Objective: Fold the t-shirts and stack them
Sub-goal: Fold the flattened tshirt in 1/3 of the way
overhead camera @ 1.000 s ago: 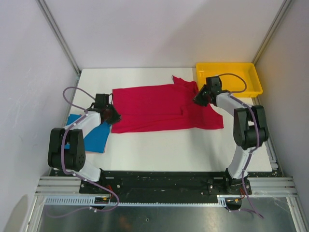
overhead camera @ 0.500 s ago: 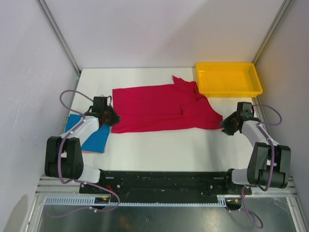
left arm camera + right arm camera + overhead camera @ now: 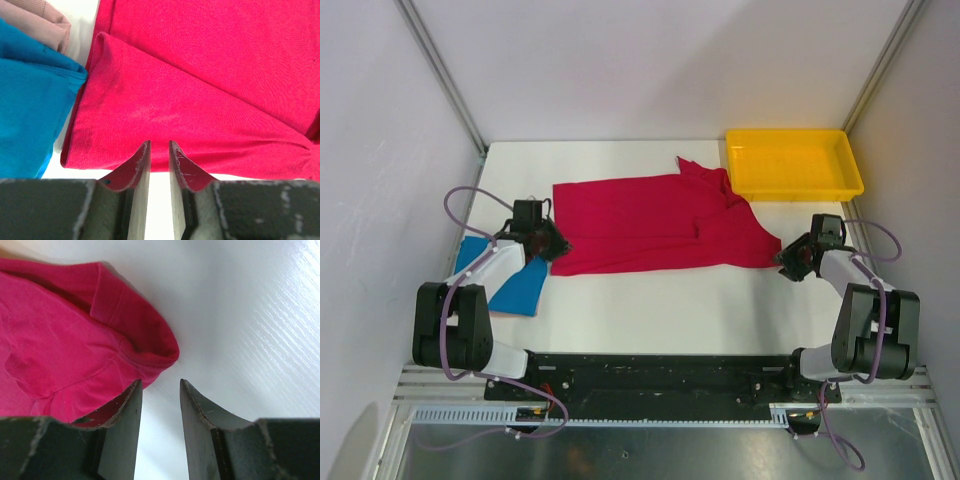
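The crimson red t-shirt (image 3: 650, 225) lies partly folded across the middle of the table, with a sleeve pointing towards the tray. The blue t-shirt (image 3: 512, 282) lies folded at the left, partly under my left arm. My left gripper (image 3: 553, 246) is low at the red shirt's near-left corner. In the left wrist view (image 3: 159, 146) its jaws are a narrow gap apart and empty, with the red hem (image 3: 150, 125) just past the tips. My right gripper (image 3: 786, 259) is at the shirt's near-right corner, open and empty (image 3: 161, 385), with the red sleeve end (image 3: 130, 335) beside its left finger.
The yellow plastic tray (image 3: 847, 160) stands at the back right. A pinkish-beige cloth (image 3: 42, 22) shows next to the blue shirt (image 3: 30, 100) in the left wrist view. Metal frame posts and walls enclose the table on three sides.
My right arm swung from the shirt's far-right part near the tray down to its near-right corner, then held almost still. My left gripper has barely moved.
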You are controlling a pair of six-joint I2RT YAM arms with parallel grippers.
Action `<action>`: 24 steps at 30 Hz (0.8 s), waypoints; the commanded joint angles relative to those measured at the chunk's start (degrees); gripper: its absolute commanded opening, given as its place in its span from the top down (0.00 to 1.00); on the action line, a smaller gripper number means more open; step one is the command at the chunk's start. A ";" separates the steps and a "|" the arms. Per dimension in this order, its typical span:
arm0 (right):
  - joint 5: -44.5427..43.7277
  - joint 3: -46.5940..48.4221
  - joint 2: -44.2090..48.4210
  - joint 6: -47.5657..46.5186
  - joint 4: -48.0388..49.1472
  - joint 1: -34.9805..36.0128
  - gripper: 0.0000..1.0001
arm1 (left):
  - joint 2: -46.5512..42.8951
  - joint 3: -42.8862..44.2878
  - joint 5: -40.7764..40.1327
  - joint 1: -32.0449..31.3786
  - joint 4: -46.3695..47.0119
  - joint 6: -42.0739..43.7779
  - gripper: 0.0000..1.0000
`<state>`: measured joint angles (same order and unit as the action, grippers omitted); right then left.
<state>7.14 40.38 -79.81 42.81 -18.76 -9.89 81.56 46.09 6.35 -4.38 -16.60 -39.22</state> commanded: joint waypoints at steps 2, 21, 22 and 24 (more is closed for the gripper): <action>0.45 -0.01 -1.90 -0.27 2.98 -0.83 0.60 | -2.02 0.14 0.62 -0.04 1.24 -0.13 0.75; -4.60 5.32 -8.52 -0.74 6.55 -0.98 0.84 | -2.81 -2.81 0.58 -0.03 1.30 0.00 0.71; -5.03 5.80 -8.43 -1.03 5.80 -0.91 0.90 | -3.12 -3.31 0.41 -0.02 1.30 -0.25 0.69; -5.49 6.23 -8.12 -1.71 4.47 -0.94 0.96 | -3.77 -4.39 -0.11 -0.01 1.28 -0.55 0.66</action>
<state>5.08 43.51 -88.12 42.48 -12.73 -10.92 80.75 43.53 6.39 -4.38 -16.21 -39.09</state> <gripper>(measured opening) 0.105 0.313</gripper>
